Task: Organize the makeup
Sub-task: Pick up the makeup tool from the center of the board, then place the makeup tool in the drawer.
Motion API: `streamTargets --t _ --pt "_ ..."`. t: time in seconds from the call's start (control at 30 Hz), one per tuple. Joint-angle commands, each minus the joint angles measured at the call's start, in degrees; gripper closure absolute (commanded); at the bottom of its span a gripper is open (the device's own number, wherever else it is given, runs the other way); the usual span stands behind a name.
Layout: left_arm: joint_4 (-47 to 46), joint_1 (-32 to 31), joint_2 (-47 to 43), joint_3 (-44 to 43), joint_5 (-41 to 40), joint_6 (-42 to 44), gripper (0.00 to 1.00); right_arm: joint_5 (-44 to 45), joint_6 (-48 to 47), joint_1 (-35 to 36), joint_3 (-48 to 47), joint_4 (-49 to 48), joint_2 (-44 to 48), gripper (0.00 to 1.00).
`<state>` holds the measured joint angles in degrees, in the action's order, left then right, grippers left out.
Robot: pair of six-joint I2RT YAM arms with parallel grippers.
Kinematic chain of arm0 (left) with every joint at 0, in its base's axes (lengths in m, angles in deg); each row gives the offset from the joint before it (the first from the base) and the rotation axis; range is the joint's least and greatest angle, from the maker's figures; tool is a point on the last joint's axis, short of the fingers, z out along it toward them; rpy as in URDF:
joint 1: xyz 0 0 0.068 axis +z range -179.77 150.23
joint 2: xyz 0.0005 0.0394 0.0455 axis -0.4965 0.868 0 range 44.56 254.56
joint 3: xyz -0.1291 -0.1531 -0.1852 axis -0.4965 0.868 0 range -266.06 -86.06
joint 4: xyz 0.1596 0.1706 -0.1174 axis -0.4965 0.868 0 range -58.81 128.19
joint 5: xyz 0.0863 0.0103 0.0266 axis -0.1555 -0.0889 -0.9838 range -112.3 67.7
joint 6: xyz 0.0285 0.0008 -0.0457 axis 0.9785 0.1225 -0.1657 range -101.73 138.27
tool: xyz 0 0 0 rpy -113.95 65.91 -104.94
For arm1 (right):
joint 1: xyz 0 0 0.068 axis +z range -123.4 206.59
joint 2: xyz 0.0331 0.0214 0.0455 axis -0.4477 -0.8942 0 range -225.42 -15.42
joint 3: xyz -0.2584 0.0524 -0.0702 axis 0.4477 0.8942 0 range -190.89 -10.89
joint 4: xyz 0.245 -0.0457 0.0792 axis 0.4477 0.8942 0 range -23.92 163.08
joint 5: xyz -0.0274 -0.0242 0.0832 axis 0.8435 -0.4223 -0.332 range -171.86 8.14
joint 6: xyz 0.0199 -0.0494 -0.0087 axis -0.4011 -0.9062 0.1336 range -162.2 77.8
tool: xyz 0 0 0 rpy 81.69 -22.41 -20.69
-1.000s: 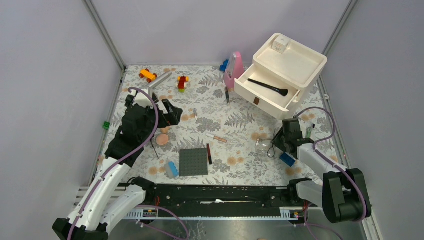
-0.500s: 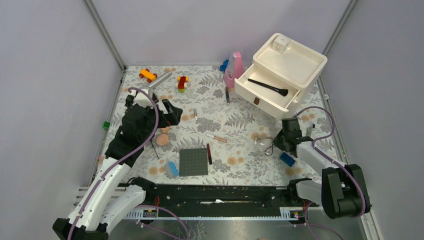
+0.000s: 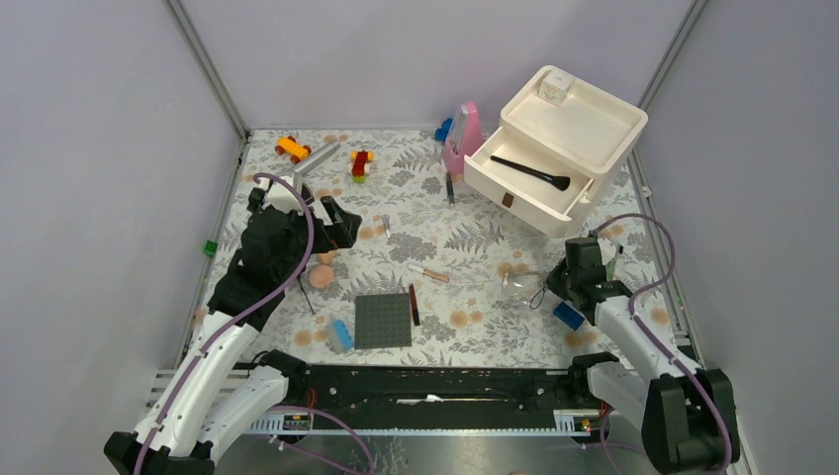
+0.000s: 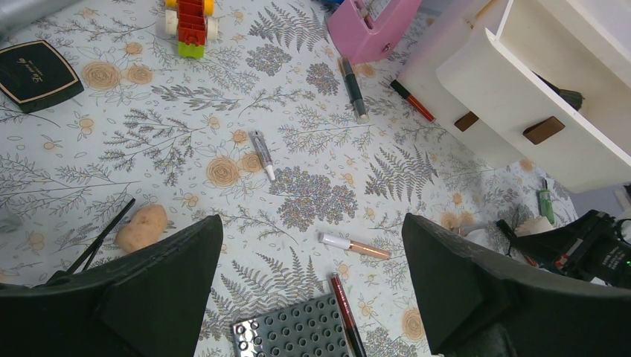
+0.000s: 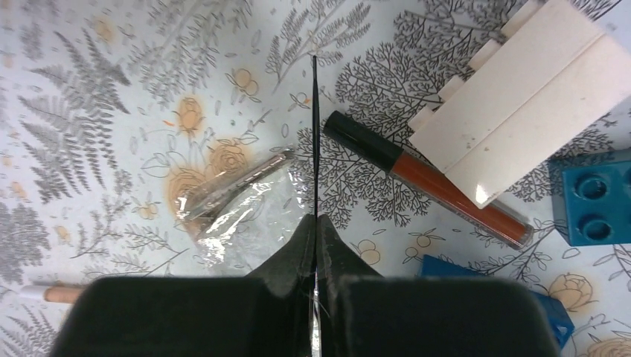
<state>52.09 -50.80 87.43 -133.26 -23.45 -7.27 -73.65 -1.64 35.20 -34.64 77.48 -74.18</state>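
Note:
My right gripper [image 5: 315,219] is shut on a thin black looped tool, whose handle points away over the floral mat; in the top view this gripper [image 3: 550,288] sits low at the right. Beside it lie a crinkled clear wrapper [image 5: 238,204] and a red-brown stick with a black cap [image 5: 439,186]. My left gripper [image 4: 312,286] hangs open above a pale pink stick [image 4: 356,246] and a red-and-black stick [image 4: 344,312]. A peach puff [image 4: 141,227] lies to its left. A black brush [image 3: 529,172] rests in the open white drawer [image 3: 495,178].
A grey studded plate [image 3: 383,321] and blue bricks [image 3: 567,315] lie near the front. A pink box [image 3: 463,139], a black compact [image 4: 37,73], a small white tube [image 4: 261,152] and toy bricks [image 3: 361,163] are farther back. A white block [image 5: 521,111] lies close to the right gripper.
The right jaws have closed on the thin black looped tool, and the right arm has shifted slightly. The left arm has not moved.

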Motion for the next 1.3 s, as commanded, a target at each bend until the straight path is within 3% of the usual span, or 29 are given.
streamTargets --t 0.0,0.4,0.57,0.73,0.9,1.07,1.27 --pt "-2.89 0.38 -0.09 0.28 0.49 -0.56 0.01 4.24 0.45 -0.12 -1.26 3.93 6.5 1.0" --pt "-2.79 0.3 0.45 -0.32 2.23 -0.14 0.01 22.36 -2.99 -0.16 -15.08 21.87 20.08 1.0" --pt "-2.36 0.3 0.63 -0.85 2.03 0.31 0.01 27.2 -10.62 -0.15 -24.83 21.43 20.82 1.0" --pt "-2.01 0.32 1.37 -1.31 1.33 0.18 0.01 19.84 -23.41 -0.16 -35.9 13.85 13.12 1.0" --pt "-1.97 0.3 1.66 -1.14 1.36 0.44 0.01 -0.82 -37.19 -0.06 -45.32 5.95 2.36 1.0" --pt "-2.0 0.3 1.43 -1.14 1.41 0.47 0.01 -15.36 -51.72 -0.08 -49.59 -0.95 -5.02 1.0" --pt "-2.15 0.38 1.85 -1.49 2.5 0.45 0.01 -25.37 -65.12 0.08 -57.69 5.56 -15.47 1.0"
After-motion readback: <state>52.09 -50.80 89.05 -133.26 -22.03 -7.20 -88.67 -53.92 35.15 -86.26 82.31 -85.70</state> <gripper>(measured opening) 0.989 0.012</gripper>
